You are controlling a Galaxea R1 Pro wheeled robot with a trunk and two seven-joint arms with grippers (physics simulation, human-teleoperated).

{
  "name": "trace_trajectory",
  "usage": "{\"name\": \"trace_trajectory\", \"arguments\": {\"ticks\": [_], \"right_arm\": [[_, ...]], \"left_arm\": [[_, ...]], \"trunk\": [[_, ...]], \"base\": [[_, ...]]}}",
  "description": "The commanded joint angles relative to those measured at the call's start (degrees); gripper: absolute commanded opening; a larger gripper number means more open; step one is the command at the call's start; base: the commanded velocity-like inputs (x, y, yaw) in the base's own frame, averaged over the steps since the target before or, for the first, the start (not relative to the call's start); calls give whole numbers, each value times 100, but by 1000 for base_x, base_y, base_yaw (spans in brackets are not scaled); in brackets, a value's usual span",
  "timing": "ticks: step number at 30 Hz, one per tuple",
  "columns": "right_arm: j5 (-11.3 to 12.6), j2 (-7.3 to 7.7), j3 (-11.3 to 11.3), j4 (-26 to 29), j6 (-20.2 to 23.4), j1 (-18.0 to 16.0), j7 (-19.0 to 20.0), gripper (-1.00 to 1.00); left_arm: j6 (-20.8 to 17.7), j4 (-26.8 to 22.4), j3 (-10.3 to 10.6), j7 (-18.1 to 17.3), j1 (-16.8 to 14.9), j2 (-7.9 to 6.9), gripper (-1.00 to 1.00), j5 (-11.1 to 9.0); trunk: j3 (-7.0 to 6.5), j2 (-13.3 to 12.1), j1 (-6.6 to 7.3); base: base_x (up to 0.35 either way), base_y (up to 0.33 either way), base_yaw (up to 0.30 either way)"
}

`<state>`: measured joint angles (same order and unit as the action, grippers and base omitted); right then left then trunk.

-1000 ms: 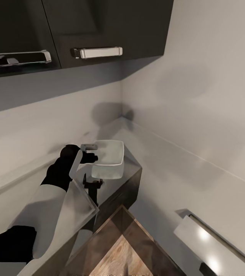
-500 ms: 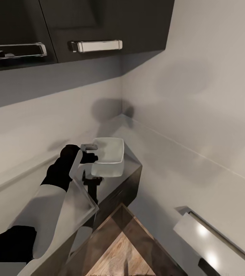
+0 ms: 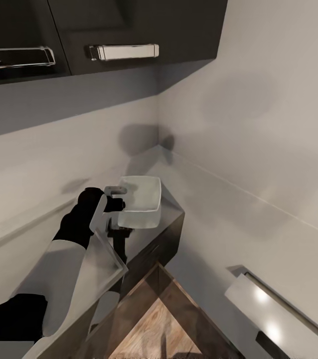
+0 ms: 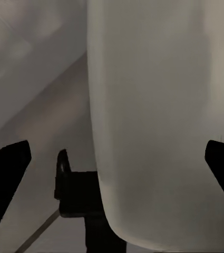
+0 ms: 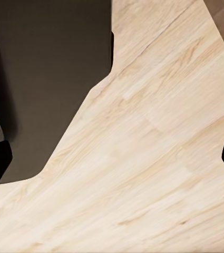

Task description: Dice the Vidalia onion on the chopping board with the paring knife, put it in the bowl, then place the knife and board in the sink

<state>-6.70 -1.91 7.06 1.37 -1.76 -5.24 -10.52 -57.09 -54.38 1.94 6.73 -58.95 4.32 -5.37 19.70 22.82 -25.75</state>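
The table (image 3: pixel 171 219) carries the white bowl (image 3: pixel 140 204) at its corner; the left gripper (image 3: pixel 121 197) sits at the bowl's rim, fingers spread wide, holding nothing; dicing seems not yet begun.

Above me hang dark wall cabinets (image 3: pixel 144 30), each with a chrome bar handle (image 3: pixel 124 51); a second handle (image 3: pixel 17 55) sits further along on the neighbouring door. Pale walls (image 3: pixel 258 124) meet in a corner just behind, with a soft shadow (image 3: pixel 139 139) cast there. Below, I see a wedge of wood-grain floor (image 3: pixel 156 324) in brown planks, and the same flooring looks light and honey-coloured (image 5: pixel 159 158) beside a dark panel (image 5: pixel 48 79). Low at the side, a glossy white appliance front (image 3: pixel 273 319) carries a long bar handle (image 3: pixel 283 309).
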Motion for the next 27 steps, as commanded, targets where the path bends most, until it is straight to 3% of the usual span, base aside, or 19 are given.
{"name": "trace_trajectory", "arguments": {"ticks": [1,17,27], "right_arm": [[-60,-2,49,-5,-17,-3,-20,100],[-60,2,49,-5,-20,-3,-20,100],[-60,1,49,-11,-214,-3,-20,100]], "left_arm": [[-21,-10,8,57,-3,-1,-100,-52],[-21,-32,8,57,-4,-1,-100,-52],[-24,-46,8,57,-4,-1,-100,-51]], "trunk": [[10,10,-3],[9,10,-3],[-71,10,-3]], "base": [[0,0,0],[0,0,0],[0,0,0]]}}
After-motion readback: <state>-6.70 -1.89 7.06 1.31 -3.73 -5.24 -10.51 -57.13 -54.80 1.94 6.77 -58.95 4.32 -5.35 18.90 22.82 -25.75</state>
